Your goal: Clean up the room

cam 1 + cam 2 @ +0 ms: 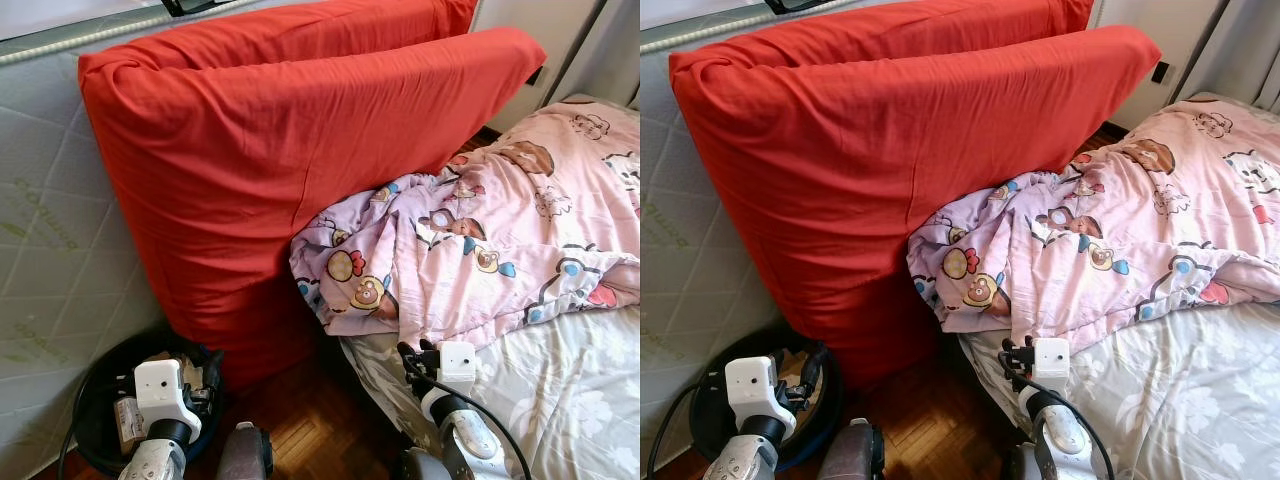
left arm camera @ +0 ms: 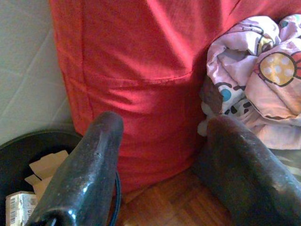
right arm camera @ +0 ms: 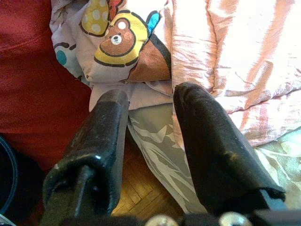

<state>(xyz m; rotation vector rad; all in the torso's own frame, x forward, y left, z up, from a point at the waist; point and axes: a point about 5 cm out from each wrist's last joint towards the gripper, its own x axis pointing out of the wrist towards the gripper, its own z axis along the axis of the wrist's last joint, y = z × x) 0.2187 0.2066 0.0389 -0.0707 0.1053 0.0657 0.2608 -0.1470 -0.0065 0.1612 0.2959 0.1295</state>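
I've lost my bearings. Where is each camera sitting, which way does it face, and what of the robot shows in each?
Left eye view: on the head, facing forward and down at the red mattress and pink quilt; both wrists show.
Right eye view: the same scene, set slightly to the right.
Left wrist view: along the open left gripper toward the mattress foot and black bin.
Right wrist view: along the open right gripper toward the quilt's edge.
All four share mattress and quilt.
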